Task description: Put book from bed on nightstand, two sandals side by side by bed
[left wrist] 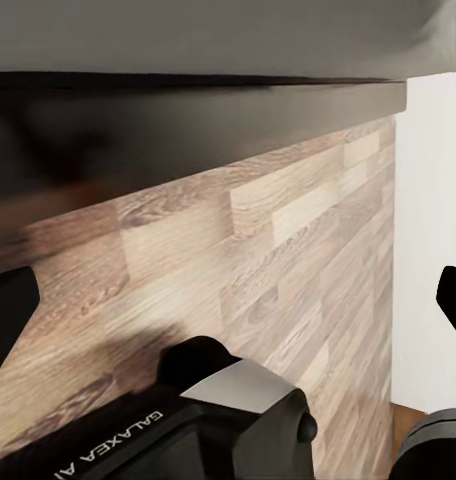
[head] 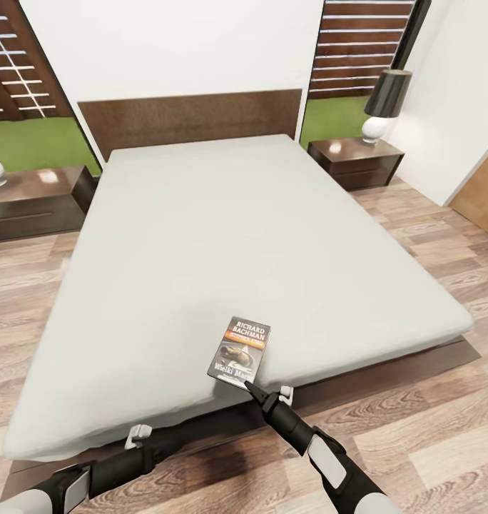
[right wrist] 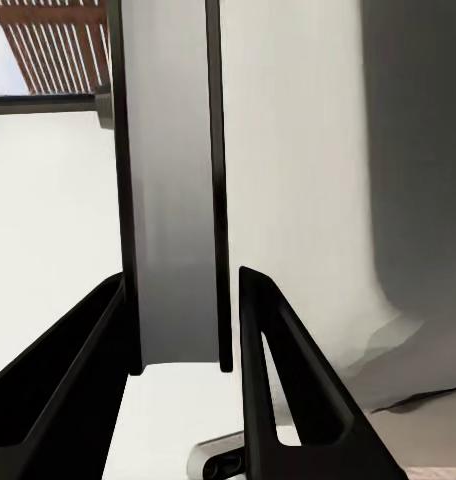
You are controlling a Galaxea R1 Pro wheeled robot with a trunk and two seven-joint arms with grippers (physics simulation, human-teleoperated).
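You faced the bed (head: 222, 235) from its foot, with the dark headboard (head: 190, 118) against the far white wall and the mattress taking up most of the head view. One nightstand (head: 33, 200) stood at the left of the headboard and a second nightstand (head: 357, 161) at the right, the latter carrying a lamp (head: 384, 103); both were well apart from your arms, so either would have required a carry along the bed. The wood-plank floor (head: 429, 235) ran along both sides.

The book (head: 239, 348) was held, cover up, above the mattress near its foot edge, in your right gripper. You had the right gripper (head: 247, 385) at the book's near edge; in the right wrist view its fingers (right wrist: 278, 390) stood parted on either side of the book's thin edge (right wrist: 171, 200), clamped on it, which judged as a grasp already made. You held the left gripper (head: 138, 434) low by the bed frame (left wrist: 188, 100), out of the way; its fingers (left wrist: 8, 310) were spread wide and held nothing
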